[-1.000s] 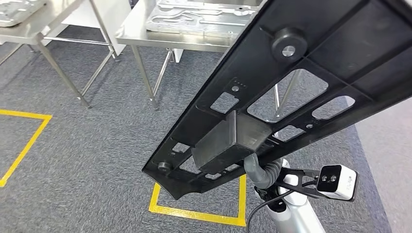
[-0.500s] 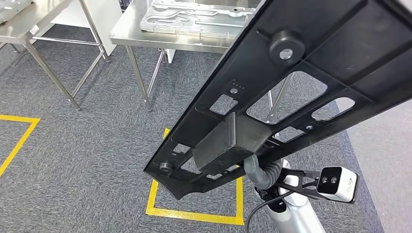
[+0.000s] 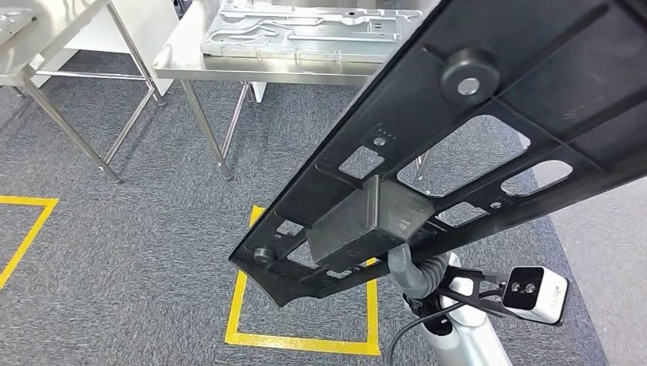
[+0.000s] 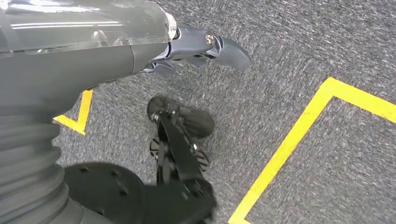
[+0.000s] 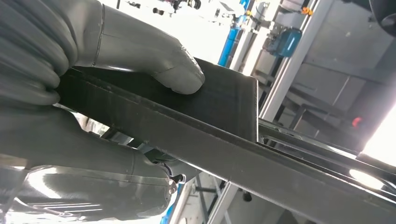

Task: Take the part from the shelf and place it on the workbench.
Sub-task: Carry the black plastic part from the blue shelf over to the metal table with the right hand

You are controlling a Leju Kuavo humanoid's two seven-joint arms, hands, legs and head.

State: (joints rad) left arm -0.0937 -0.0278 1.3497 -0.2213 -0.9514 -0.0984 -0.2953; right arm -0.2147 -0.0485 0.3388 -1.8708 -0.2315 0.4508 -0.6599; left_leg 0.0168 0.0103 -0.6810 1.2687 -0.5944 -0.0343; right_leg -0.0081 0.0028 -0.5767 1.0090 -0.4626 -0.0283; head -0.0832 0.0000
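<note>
From the head camera I am seeing the part point(image 3: 458, 145), a long black frame with cut-out windows and a round knob, running slantwise across the picture from low near the middle up to the upper right corner. It is hanging in the air above the grey carpet point(image 3: 137, 252), touching no table. The right hand point(image 3: 408, 267) is gripping it from underneath, just below the boxy block on the part's face toward me; only a grey thumb and ribbed cuff are poking out beneath the part. A white camera box point(image 3: 534, 293) is sticking out from the right wrist, to the lower right of the part. Beyond the part's upper edge a steel workbench point(image 3: 252, 65) is standing, with a flat metal plate point(image 3: 305, 30) lying on it. A yellow taped square point(image 3: 305, 305) is marking the carpet directly under the part's low end.

From the left wrist camera I am looking down at the carpet and a yellow tape line point(image 4: 299, 140). The left hand point(image 4: 201, 49) is hanging over the floor, holding nothing, its dark fingers partly curled; how far apart they are I cannot tell.

From the right wrist camera the right hand point(image 5: 93, 93) is clamping the part point(image 5: 224, 135), thumb pressing on one face and fingers wrapped under the other.
</note>
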